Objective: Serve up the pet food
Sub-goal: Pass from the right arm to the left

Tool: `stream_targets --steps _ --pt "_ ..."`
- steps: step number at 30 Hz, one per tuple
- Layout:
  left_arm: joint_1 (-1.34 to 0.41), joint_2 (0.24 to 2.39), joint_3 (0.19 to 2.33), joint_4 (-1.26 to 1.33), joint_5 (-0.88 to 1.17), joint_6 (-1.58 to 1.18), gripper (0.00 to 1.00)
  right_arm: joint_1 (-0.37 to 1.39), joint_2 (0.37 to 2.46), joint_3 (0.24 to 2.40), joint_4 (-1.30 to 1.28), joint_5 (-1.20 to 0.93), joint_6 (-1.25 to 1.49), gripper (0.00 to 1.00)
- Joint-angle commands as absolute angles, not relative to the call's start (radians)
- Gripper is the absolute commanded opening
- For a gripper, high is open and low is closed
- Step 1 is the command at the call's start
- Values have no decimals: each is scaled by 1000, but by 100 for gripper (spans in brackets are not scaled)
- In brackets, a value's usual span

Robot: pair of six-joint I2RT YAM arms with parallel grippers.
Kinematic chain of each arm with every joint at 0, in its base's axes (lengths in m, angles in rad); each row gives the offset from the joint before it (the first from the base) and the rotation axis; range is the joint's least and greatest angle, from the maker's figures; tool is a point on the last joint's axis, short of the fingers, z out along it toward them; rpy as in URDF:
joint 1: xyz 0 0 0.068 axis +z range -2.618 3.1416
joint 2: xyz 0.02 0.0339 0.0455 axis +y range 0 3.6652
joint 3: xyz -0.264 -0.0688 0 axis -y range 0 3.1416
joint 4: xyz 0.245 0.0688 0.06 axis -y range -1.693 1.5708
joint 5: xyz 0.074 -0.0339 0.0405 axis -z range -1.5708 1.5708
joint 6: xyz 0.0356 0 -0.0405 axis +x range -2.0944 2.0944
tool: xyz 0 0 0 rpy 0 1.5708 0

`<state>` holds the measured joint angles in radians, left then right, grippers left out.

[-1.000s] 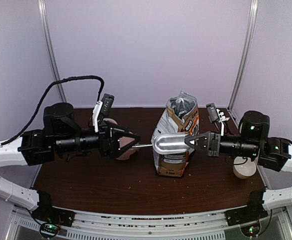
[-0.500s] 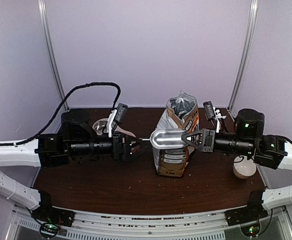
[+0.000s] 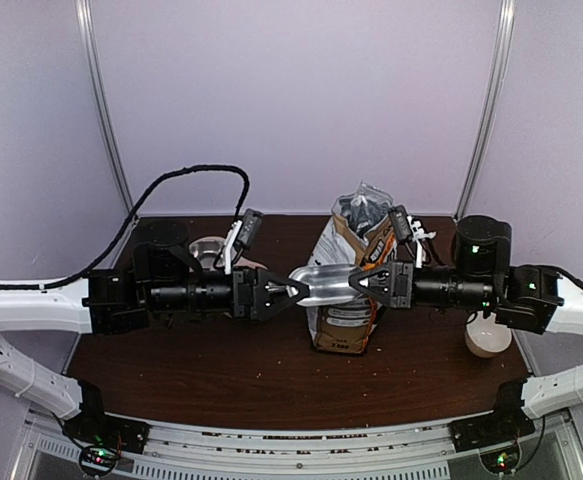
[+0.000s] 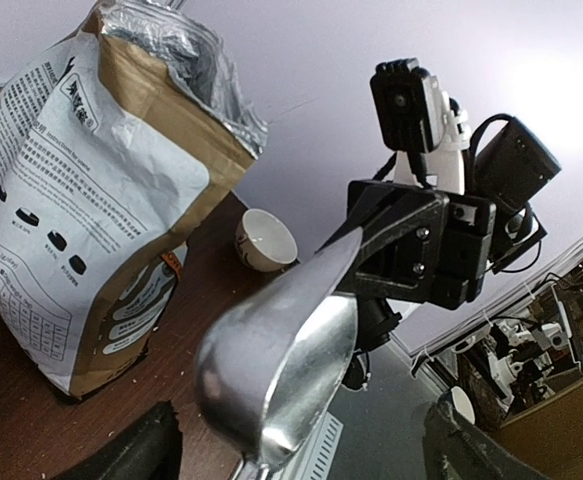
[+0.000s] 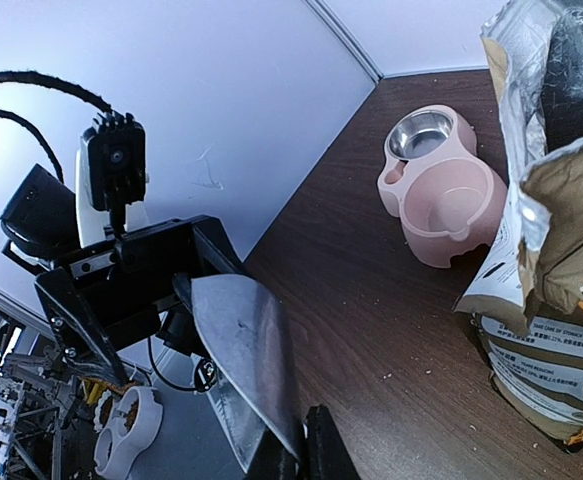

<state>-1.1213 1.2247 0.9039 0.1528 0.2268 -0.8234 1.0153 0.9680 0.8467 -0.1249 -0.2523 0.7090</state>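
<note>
Right gripper (image 3: 359,283): narrow, clamped on the front rim of the scoop (image 3: 323,283), bowl edge pinched between the jaws. Left gripper (image 3: 293,290): spread wide, fingers (image 4: 131,450) on either side of the handle tip, no contact visible in the left wrist view.

Scoop: in the air between the two arms, roughly level in the top view, handle toward the left arm, bowl toward the right. Bare shiny metal inside the bowl.

Bag (image 3: 343,315): upright on the table (image 3: 201,370), mid-table, just behind the scoop and apart from it. Top torn open, foil lining crumpled outward. White-grey front panel with small print, brown-orange side.

Pet food: not made out as pellets. Bag mouth dark inside, contents unclear from every view.

Feeder (image 5: 441,200): pink, double basin, on the table to the left of the bag and well apart from it. Mostly hidden behind the left arm in the top view. Steel bowl (image 5: 421,133) in the far basin, near basin plain pink.

Cup (image 3: 488,340): small, white, upright, on the table's right side, partly under the right arm.
</note>
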Motion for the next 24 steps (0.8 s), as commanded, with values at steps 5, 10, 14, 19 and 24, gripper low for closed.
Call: stream_targets --steps 5,10,14,19,24 --pt "-1088 1209 828 399 317 -929 88 1028 966 917 -214 -197 675 0" --pt "-1086 1219 840 384 338 -931 87 1028 960 917 -221 -172 672 0" --pt "-1086 1222 854 356 338 -923 81 1029 968 925 -240 -154 665 0" --pt "-1086 1227 865 330 336 -919 70 1030 961 922 -241 -126 671 0" --pt "-1086 1232 872 312 324 -920 54 1030 966 925 -245 -127 669 0"
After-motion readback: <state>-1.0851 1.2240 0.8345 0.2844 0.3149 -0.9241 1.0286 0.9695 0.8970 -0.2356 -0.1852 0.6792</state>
